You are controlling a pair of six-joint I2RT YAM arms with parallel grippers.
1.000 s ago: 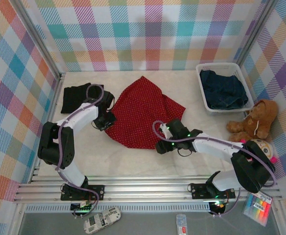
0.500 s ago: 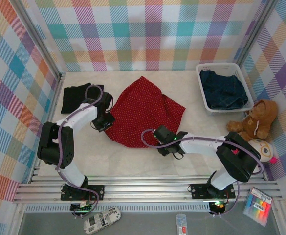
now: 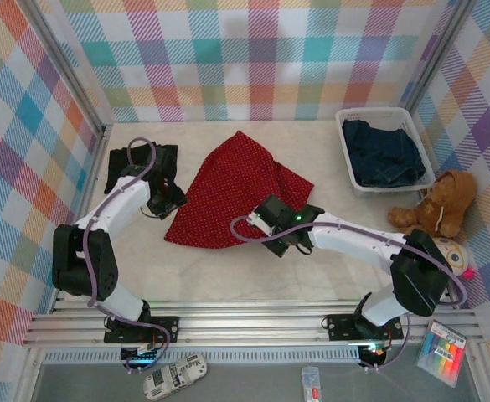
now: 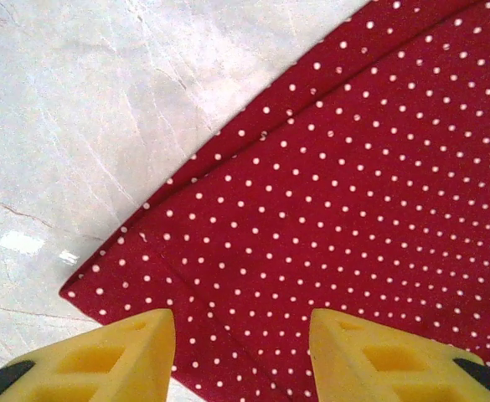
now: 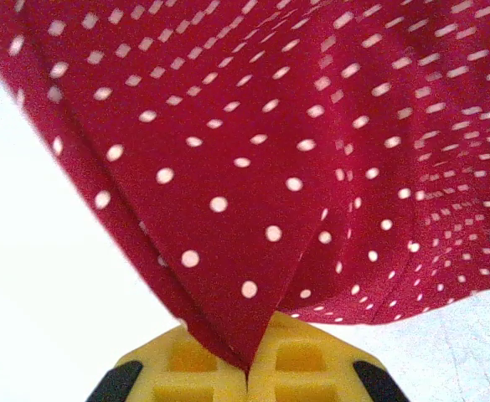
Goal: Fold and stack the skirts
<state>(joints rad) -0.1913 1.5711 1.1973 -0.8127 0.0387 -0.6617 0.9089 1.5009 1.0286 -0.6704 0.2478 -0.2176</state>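
The pale desk (image 3: 228, 276) carries everything. The red skirt (image 3: 228, 188) with tiny white dots lies spread near the middle of the desk. It is roughly triangular, with one point toward the back wall and a long edge toward the arms.

Well to the right of the red skirt, the white slatted basket (image 3: 374, 110) stands by the right wall. The denim skirts (image 3: 383, 151), dark blue, are bunched inside it; how many pieces lie there cannot be told. To the left of the red skirt and near its left edge, the black skirt (image 3: 136, 163) lies as a compact dark patch, partly crossed by the left arm. The brown teddy bear (image 3: 435, 205) sits well right of the red skirt's right corner, just beside the basket.

The left gripper (image 3: 171, 201) is at the red skirt's left edge. In the left wrist view this gripper (image 4: 243, 343) has its yellow fingers (image 4: 127, 352) spread wide over a hemmed corner of the skirt. The cloth lies flat on the desk there, and nothing is pinched.

The right gripper (image 3: 265, 220) is at the red skirt's near right edge. In the right wrist view this gripper (image 5: 247, 368) has its fingers pressed together on a fold of the red skirt. The cloth rises from the pinch in draped folds.
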